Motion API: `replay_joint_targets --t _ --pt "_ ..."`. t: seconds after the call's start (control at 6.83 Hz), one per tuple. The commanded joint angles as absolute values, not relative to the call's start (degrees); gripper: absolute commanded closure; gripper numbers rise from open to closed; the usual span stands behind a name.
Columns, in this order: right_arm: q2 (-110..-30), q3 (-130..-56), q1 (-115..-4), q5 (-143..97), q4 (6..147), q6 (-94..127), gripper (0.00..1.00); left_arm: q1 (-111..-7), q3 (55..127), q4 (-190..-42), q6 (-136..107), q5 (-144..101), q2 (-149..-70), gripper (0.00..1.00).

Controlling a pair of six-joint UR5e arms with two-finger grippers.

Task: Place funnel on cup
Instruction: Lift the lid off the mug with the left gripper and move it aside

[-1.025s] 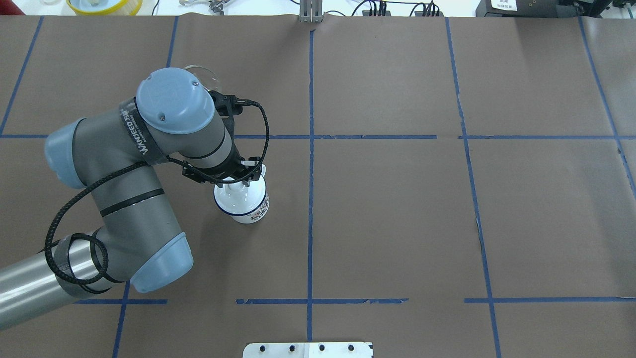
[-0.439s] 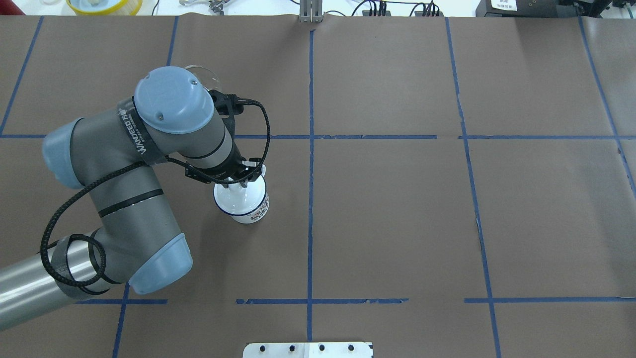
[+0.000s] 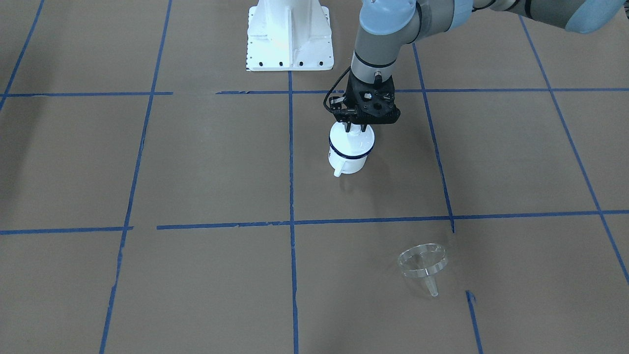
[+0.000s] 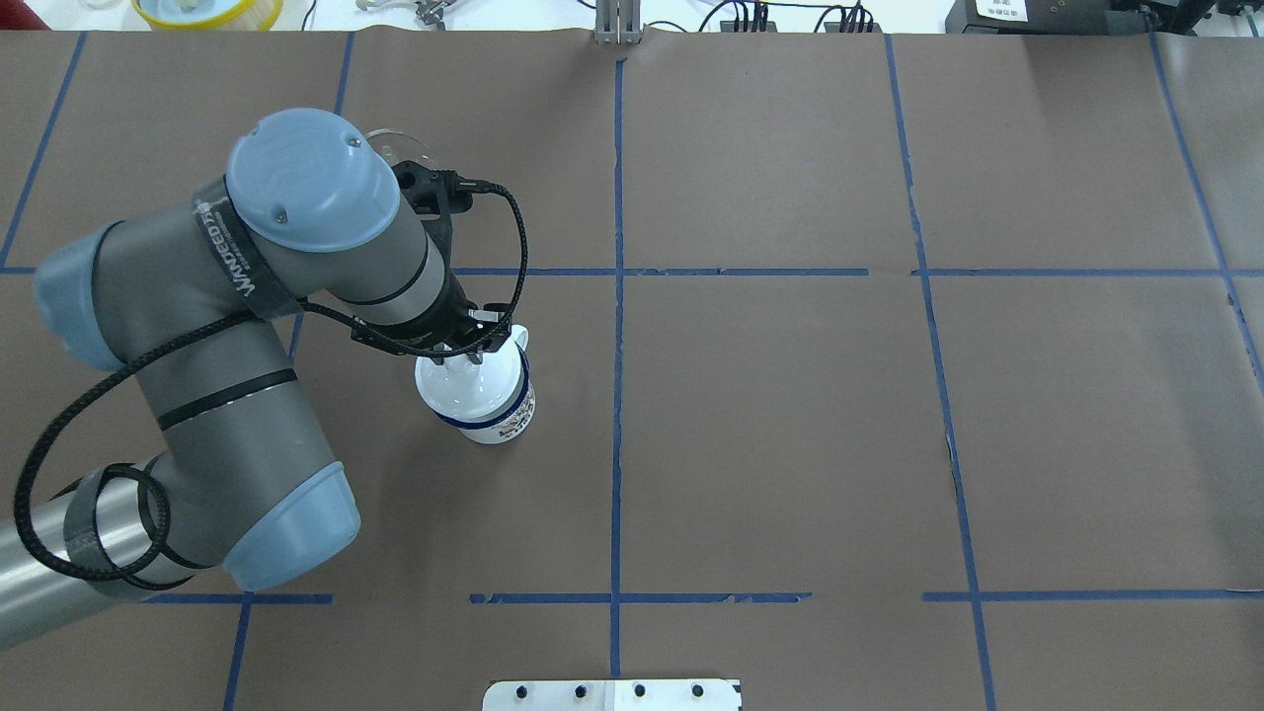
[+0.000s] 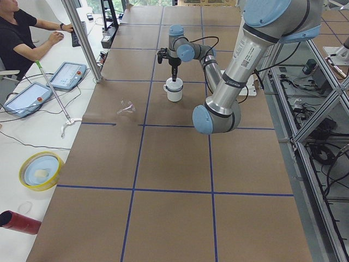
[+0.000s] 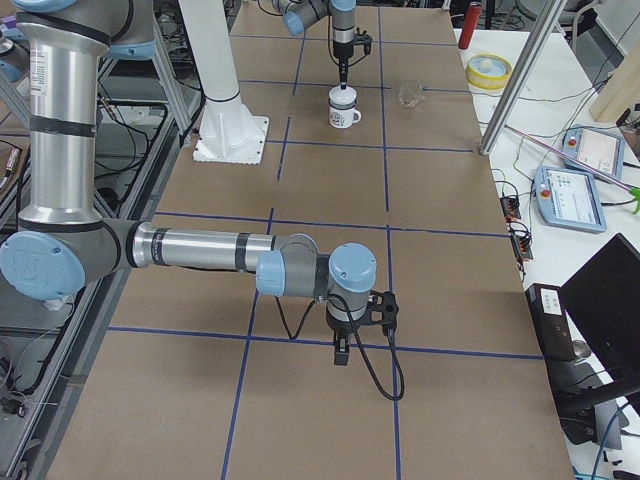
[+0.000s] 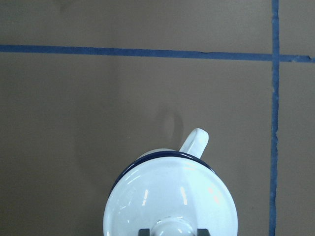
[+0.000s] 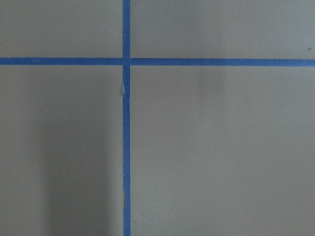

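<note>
The cup (image 3: 346, 166) is a white mug with a dark blue rim, standing upright; it also shows in the overhead view (image 4: 504, 415). My left gripper (image 3: 355, 129) (image 4: 464, 355) is shut on the knob of a round white lid (image 4: 459, 387) (image 7: 172, 196) and holds it just above the mug's mouth. The mug's handle (image 7: 195, 140) shows beyond the lid. The clear funnel (image 3: 422, 263) lies on its side on the table, far from the mug; the left arm partly hides it in the overhead view (image 4: 403, 148). My right gripper (image 6: 340, 352) hangs low over the table far away; I cannot tell if it is open.
The white robot base (image 3: 289, 34) stands behind the mug. Blue tape lines (image 4: 617, 296) grid the brown table. A yellow-rimmed bowl (image 5: 41, 170) and a red cylinder (image 5: 19, 222) lie beyond the table's far edge, where an operator (image 5: 22, 35) sits.
My left arm has risen, and the white lid has come up off the mug with it. The mug and funnel have not moved.
</note>
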State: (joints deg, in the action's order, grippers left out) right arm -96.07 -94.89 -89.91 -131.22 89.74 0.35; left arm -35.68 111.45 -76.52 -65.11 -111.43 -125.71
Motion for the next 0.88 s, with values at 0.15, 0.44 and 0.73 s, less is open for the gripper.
replay_joint_targets --t 0.15,0.44,0.73 --pt "-96.15 -94.83 -89.91 -131.22 89.74 0.35 0.00 -41.56 115.05 -71.63 -54.37 -111.19 -124.29 1.00" --pt "-96.06 -94.92 -89.91 -131.22 89.74 0.35 0.00 -42.10 119.78 -74.77 -51.77 -111.09 -115.88 1.00" --pt "-96.07 -94.92 -89.91 -131.22 89.74 0.35 0.00 -41.84 118.92 -85.63 -52.64 -111.18 -107.00 1.00"
